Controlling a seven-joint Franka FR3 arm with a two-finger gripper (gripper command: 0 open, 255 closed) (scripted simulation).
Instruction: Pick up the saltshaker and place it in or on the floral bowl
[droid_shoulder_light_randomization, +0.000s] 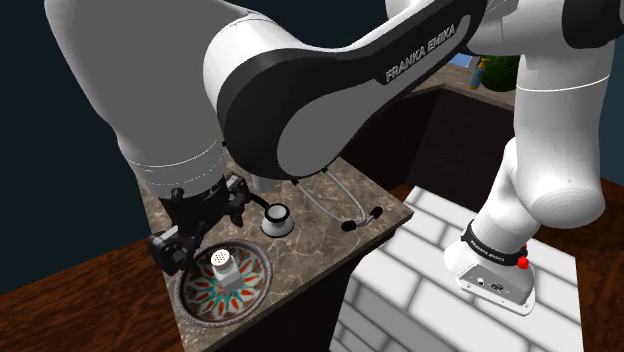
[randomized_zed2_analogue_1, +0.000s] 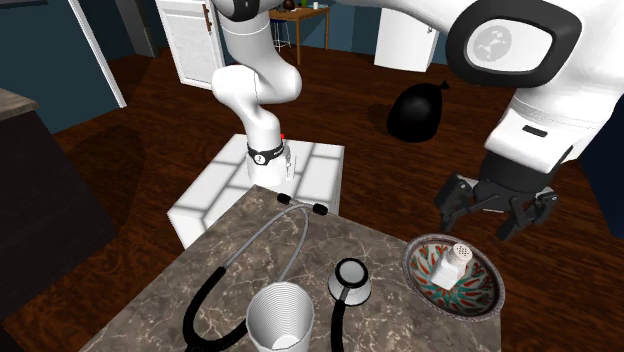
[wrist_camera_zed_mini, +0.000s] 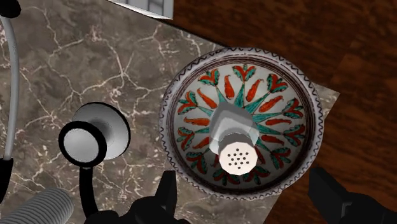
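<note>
Black two-finger gripper (randomized_zed2_analogue_1: 487, 222) hung with its jaws apart, holding nothing, just above the round bowl (wrist_camera_zed_mini: 191, 105) painted with red and green floral motifs. I saw the white saltshaker (wrist_camera_zed_mini: 235, 143) with its perforated cap inside that bowl, seemingly tilted. In the second exterior view, a stethoscope's silver chest piece (randomized_zed2_analogue_1: 350, 280) lay at nine o'clock from the bowl on the brown marble counter (wrist_camera_zed_mini: 95, 57).

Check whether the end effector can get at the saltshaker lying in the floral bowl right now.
Probably yes: the end effector hangs open above the saltshaker, with nothing between them.
</note>
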